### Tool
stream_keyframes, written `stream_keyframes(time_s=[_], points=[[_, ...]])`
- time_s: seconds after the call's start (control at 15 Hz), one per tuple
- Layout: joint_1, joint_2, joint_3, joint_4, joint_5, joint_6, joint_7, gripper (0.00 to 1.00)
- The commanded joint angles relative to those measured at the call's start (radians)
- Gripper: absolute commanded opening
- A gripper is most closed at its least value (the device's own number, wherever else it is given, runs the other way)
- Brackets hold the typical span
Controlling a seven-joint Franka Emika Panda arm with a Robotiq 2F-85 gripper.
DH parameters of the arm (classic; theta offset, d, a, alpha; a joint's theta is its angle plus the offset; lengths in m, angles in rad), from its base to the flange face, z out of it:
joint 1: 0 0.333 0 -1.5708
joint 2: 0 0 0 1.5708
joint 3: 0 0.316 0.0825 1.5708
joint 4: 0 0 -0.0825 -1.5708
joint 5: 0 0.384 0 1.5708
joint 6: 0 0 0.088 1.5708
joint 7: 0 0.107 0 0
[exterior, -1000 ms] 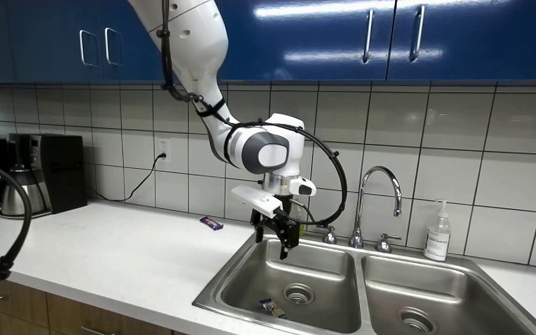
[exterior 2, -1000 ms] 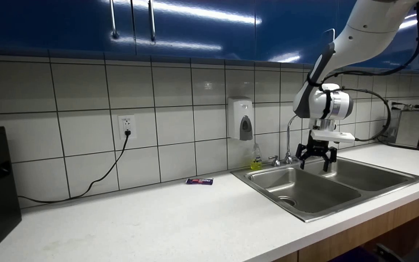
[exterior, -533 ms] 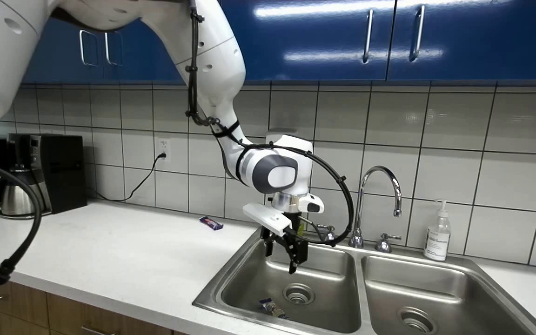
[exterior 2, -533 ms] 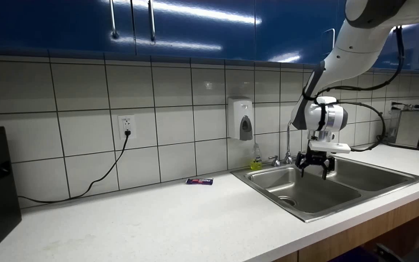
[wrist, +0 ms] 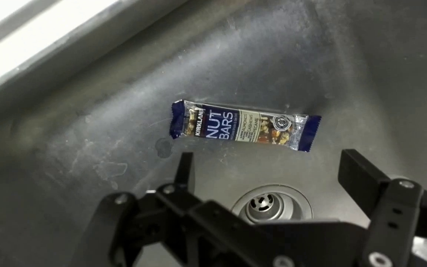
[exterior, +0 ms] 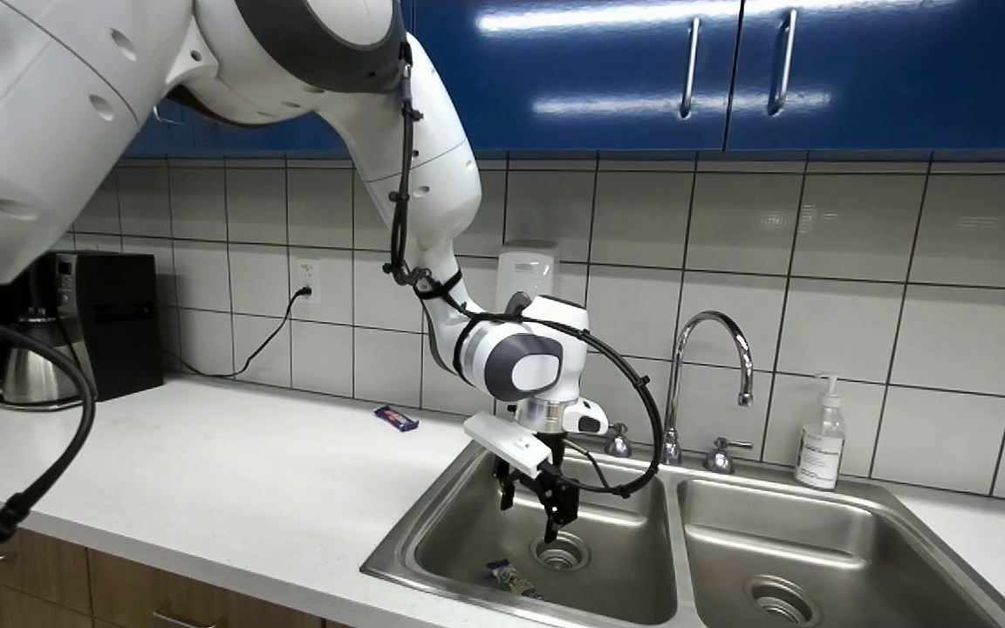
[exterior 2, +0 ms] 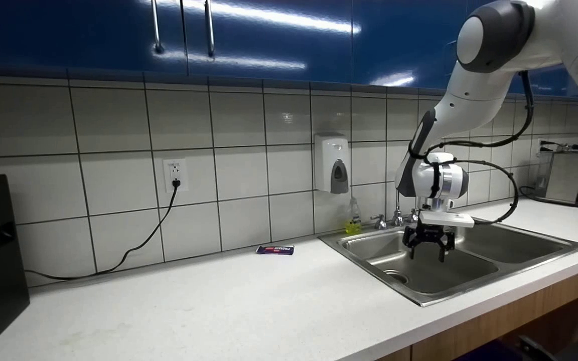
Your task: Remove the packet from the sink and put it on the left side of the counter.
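Exterior views both show the tabletop (exterior 2: 183,306), whose left-hand stretch is the goal of the task. The arm (exterior: 450,166) is stretched over the sink (exterior: 415,525), its end above the left basin (exterior: 611,576). From it hangs the claw (exterior: 529,520), its jaws spread wide with nothing between them. The packet (wrist: 243,126), a nut bar in a blue and clear wrapper, lies flat on the floor of that basin, apart from the claw; in the wrist view it sits just ahead of the jaws. A small purple bar (exterior 2: 275,249) lies at the back of the tabletop, left of the sink; it seems no part of this job. The drain (wrist: 263,203) is near the packet, on the claw's side of it. As I judge it, the task is at its approach, with nothing of the move itself done: the packet is in the sink, ungripped. Left to do are lining up over it, closing on it, lifting it out, carrying it left and setting it down on the tabletop.
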Motion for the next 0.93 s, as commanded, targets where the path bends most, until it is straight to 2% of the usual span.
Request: stream_keyframes(time_s=[0.0, 0.8, 0.87], points=[[-0.042, 0.07, 0.036, 0.067, -0.004, 0.004, 0.01, 1.0], [-0.04, 0.208, 0.04, 0.179, -0.025, 0.006, 0.034, 1.0], [-0.04, 0.185, 0.038, 0.143, -0.031, 0.008, 0.024, 1.0]])
